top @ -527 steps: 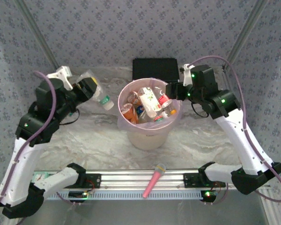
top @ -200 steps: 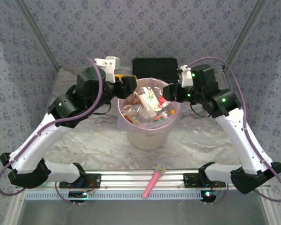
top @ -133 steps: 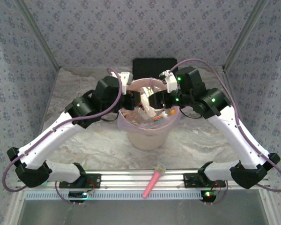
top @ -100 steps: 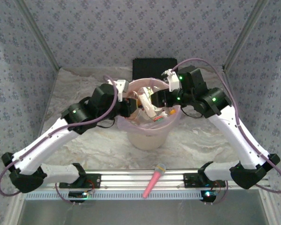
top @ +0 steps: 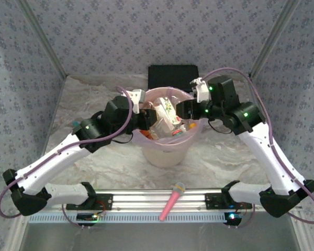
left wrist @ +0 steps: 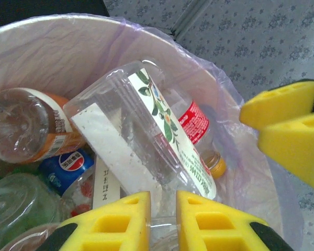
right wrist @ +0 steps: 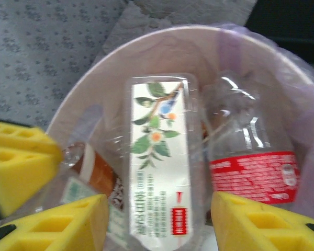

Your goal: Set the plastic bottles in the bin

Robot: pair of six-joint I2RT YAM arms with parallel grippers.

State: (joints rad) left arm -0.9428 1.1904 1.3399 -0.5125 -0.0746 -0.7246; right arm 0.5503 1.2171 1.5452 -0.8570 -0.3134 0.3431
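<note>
The bin stands mid-table, a cream bucket lined with a pink bag, and holds several plastic bottles. A clear bottle with a floral label lies on top of the pile. My left gripper hangs over the bin's left rim. In the left wrist view it is shut, with nothing held, above the floral bottle, an orange-label bottle and a blue-label one. My right gripper is over the right rim. In the right wrist view it is open, its fingers either side of the floral bottle without touching it. A red-label bottle lies alongside.
A flat black box sits just behind the bin. A pink microphone-shaped stick lies on the rail at the near edge. Both wrists crowd the bin's mouth from opposite sides, with patterned walls all around.
My left arm swung from the back left to the bin with a clear bottle, dropped it in, then shut its jaws. My right gripper moved over the rim and narrowed a little.
</note>
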